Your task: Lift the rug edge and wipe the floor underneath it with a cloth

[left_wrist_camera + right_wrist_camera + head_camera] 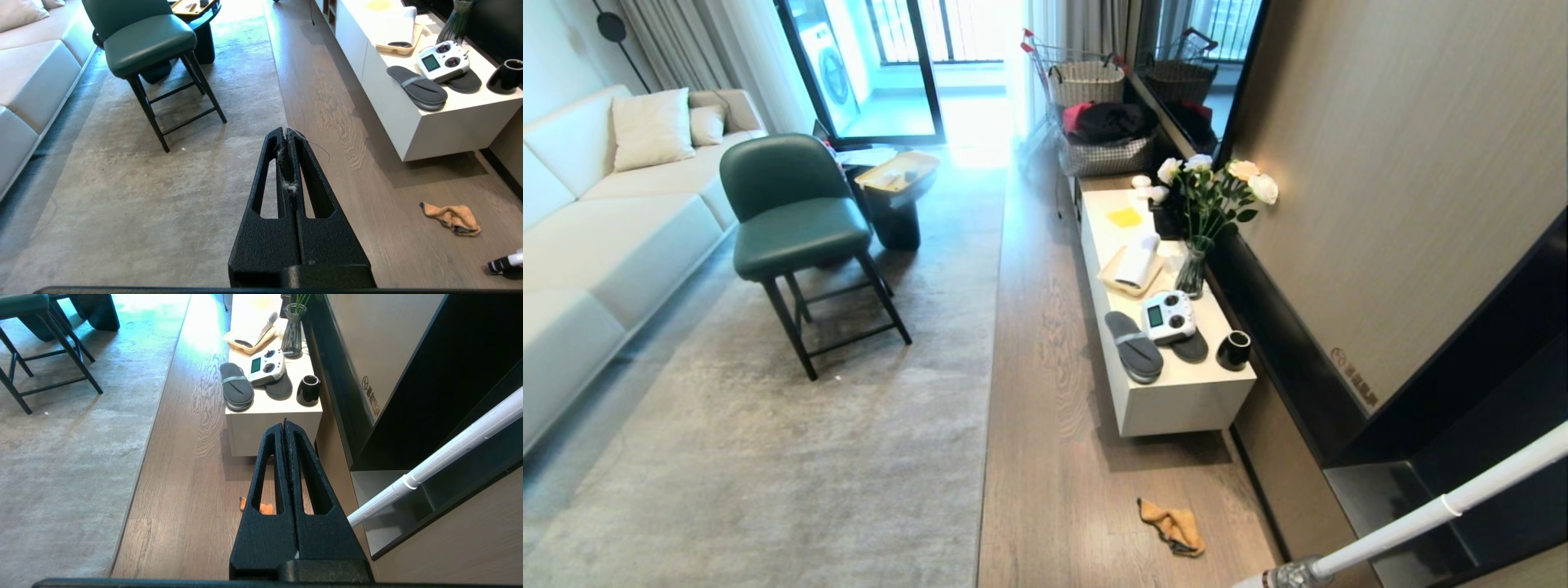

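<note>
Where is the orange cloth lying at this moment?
The cloth lies crumpled on the bare floor, low in the head view, right of the rug and just before the white cabinet.

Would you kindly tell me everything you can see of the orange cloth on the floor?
The cloth is small, orange-tan and fuzzy, with a dark stitched border showing at one end. It lies crumpled in a loose heap on the brown wood floor, near the front corner of the white cabinet, apart from the rug. Nothing holds or touches it.
</note>
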